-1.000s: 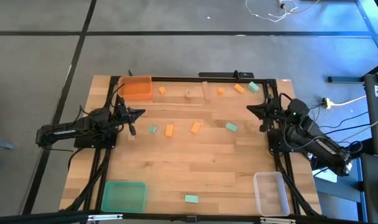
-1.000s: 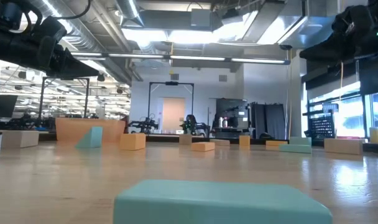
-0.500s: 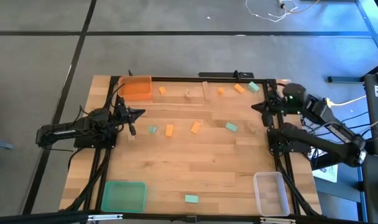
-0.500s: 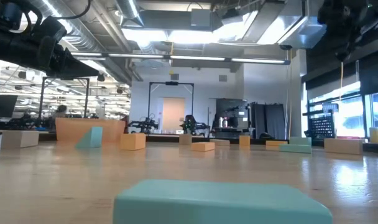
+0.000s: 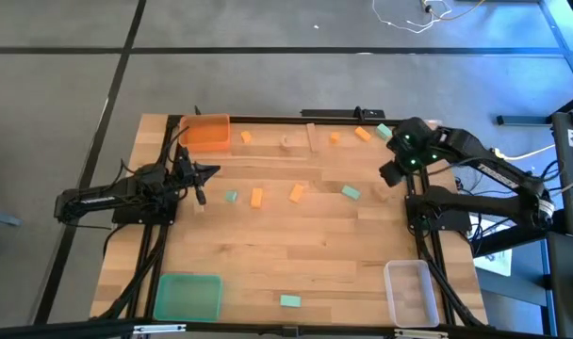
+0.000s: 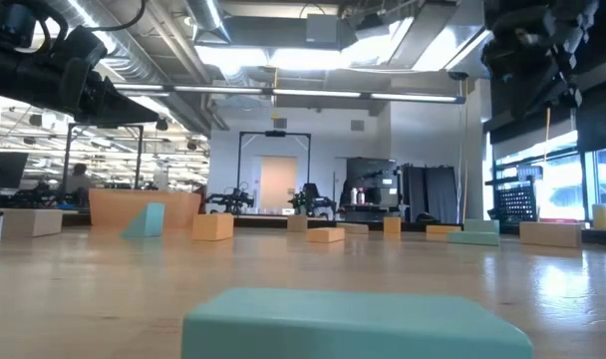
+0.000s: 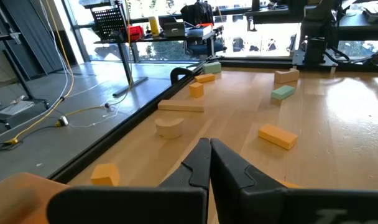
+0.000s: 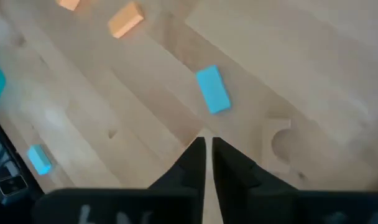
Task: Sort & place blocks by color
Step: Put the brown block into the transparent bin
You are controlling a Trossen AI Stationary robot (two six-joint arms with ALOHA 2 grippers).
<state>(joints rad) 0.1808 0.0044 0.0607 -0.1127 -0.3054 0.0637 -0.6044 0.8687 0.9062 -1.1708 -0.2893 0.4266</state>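
Small blocks lie scattered flat on the wooden table (image 5: 296, 245): orange ones (image 5: 296, 193) (image 5: 257, 197), teal ones (image 5: 351, 192) (image 5: 231, 196) (image 5: 289, 301), more along the far edge (image 5: 363, 134), and pale wooden pieces (image 5: 286, 141). My right gripper (image 5: 388, 173) hangs slightly open above the table's right part. In the right wrist view it (image 8: 206, 144) points down just short of a teal block (image 8: 212, 90), beside a notched wooden piece (image 8: 277, 146). My left gripper (image 5: 207, 172) waits shut at the left side, level over the table (image 7: 209, 149).
An orange tray (image 5: 207, 132) sits at the far left corner, a green tray (image 5: 187, 297) at the near left and a clear tray (image 5: 409, 292) at the near right. A black frame (image 5: 296, 117) borders the table. The middle of the near half is bare wood.
My right arm has moved from its earlier pose at the right edge. It has swung inward over the table and tipped its gripper from level to pointing down near the teal block. The blocks have not moved.
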